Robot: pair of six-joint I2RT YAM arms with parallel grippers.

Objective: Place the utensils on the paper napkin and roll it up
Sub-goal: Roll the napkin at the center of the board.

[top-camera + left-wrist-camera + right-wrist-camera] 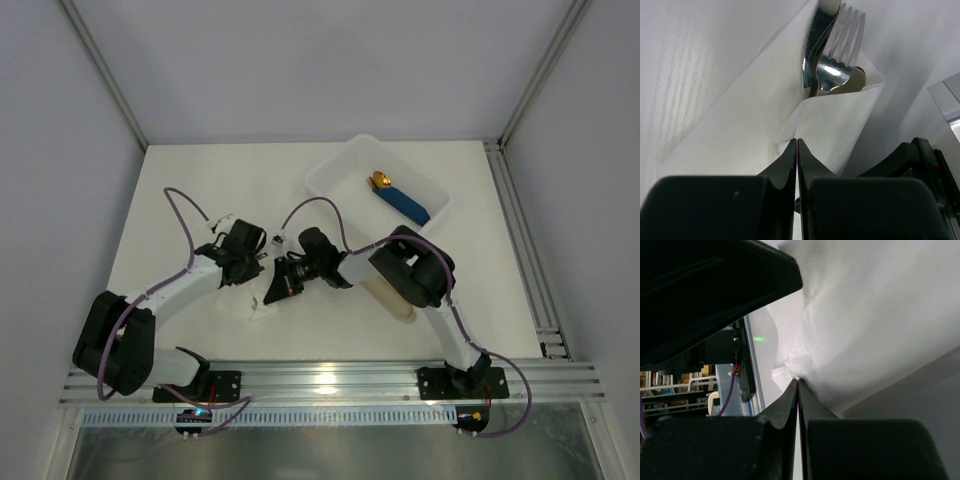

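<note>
The paper napkin (740, 125) is folded into a pocket, and the utensils (832, 70), fork tines and a knife blade, stick out of its top. My left gripper (797, 141) is shut with its tips meeting on a folded edge of that napkin. My right gripper (798, 380) is shut too, and the napkin (880, 315) creases and bunches at its tips. From above, the left gripper (252, 272) and the right gripper (278, 288) sit close together over the napkin (243, 306), which they mostly hide.
A white plastic tray (330, 170) stands at the back right with a blue-handled, gold-tipped piece (405, 200) in it. A beige oblong sleeve (398, 302) lies under the right arm. The aluminium rail (330, 380) runs along the near edge.
</note>
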